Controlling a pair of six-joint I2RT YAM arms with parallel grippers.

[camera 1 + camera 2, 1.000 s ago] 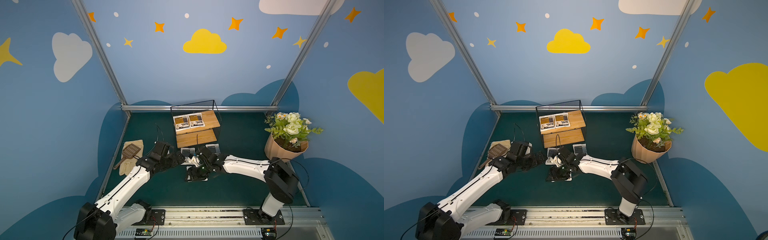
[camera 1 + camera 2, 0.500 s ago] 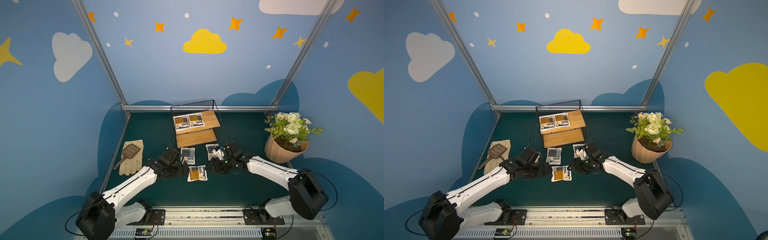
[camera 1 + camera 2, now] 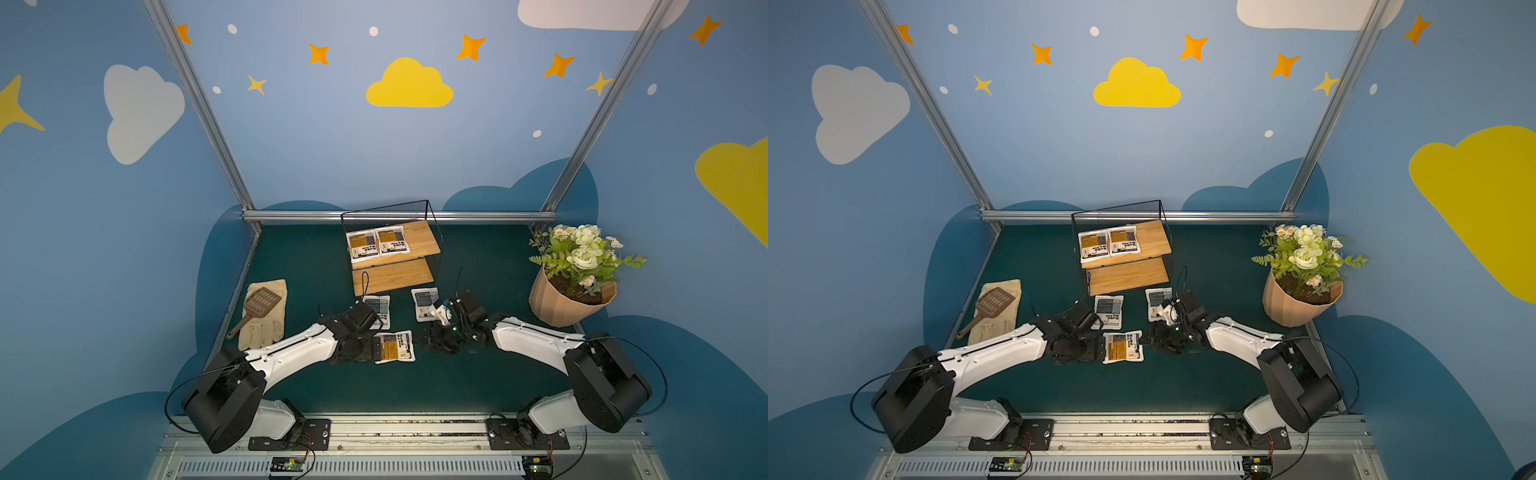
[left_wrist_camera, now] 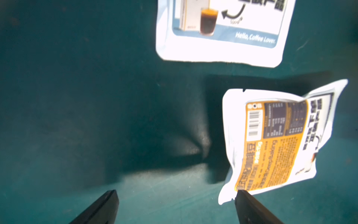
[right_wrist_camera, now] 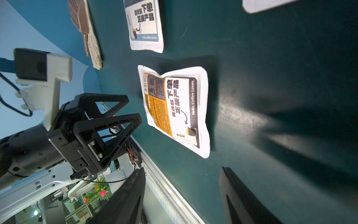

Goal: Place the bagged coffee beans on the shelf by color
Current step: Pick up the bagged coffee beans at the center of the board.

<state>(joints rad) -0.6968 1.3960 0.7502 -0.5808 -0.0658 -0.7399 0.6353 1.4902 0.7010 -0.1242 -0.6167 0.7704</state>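
The shelf (image 3: 419,245) stands at the back with two orange bagged coffee beans (image 3: 362,245) (image 3: 392,241) side by side on its upper board; the lower board (image 3: 392,276) is bare. A third orange bag (image 3: 395,346) (image 4: 275,139) (image 5: 174,108) lies flat on the mat between the arms. Two grey-blue bags (image 3: 377,309) (image 3: 426,303) lie in front of the shelf. My left gripper (image 3: 372,348) (image 4: 175,205) is open at the orange bag's left edge, one finger (image 4: 251,209) at its corner. My right gripper (image 3: 428,343) (image 5: 184,194) is open, just right of that bag, holding nothing.
A cream glove (image 3: 266,316) with a brown slotted scoop (image 3: 257,305) on it lies at the left of the mat. A tan flowerpot (image 3: 565,303) with white flowers stands at the right. The metal rail (image 3: 374,428) runs along the front edge.
The right gripper has pulled back to the right from over the orange bag, which now lies on the mat. The left gripper has come down to the bag's left edge.
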